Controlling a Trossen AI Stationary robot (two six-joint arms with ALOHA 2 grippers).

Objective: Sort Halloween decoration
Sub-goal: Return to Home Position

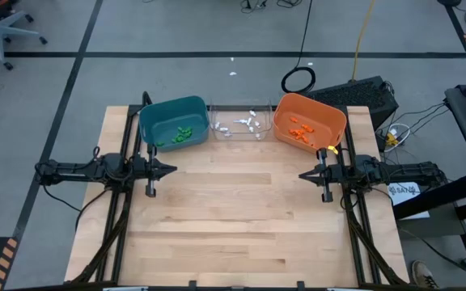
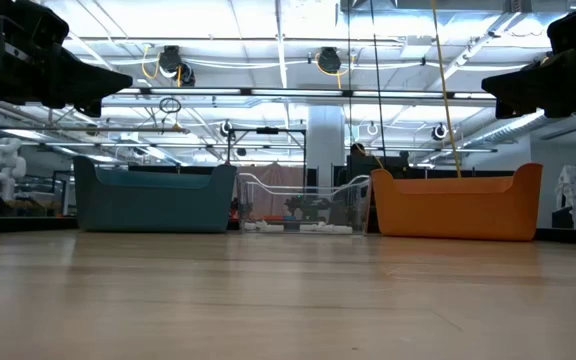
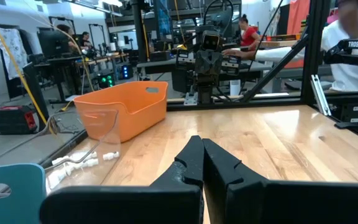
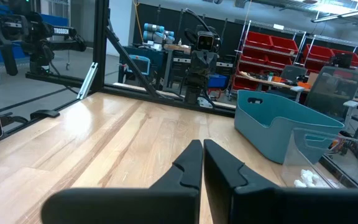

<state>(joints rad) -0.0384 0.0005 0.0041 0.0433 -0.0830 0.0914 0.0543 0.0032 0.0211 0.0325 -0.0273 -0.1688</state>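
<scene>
Hovering over the counter (image 1: 241, 218) edges with left claw (image 1: 173, 170) and right claw (image 1: 301, 175) pinched closed, gripping nothing. Lying sorted: green trinkets (image 1: 183, 135) in teal bin (image 1: 172, 103), white trinkets (image 1: 245, 124) in clear bin (image 1: 217, 133), orange trinkets (image 1: 302, 133) in orange bin (image 1: 334, 117). Judging sorting finished.

Robotics lab in an open industrial hall. Well ahead of the fingers (image 3: 191, 158) of the left gripper (image 3: 202, 142): people (image 3: 248, 31) seated at desks (image 3: 104, 59), a dark monitor (image 3: 55, 43), black metal framing (image 3: 312, 56). Well ahead of the right gripper (image 4: 202, 144) fingers (image 4: 190, 158): a rack of red storage bins (image 4: 272, 59) and a pale robot arm (image 4: 155, 31) with blue joints. High above both: bare ceiling (image 2: 288, 25), strip lights, hanging reels (image 2: 328, 60). Below, around the wooden table (image 1: 233, 218): grey floor (image 1: 176, 32) with black tape lines, loose cables (image 1: 298, 79), an office chair (image 1: 2, 32).
</scene>
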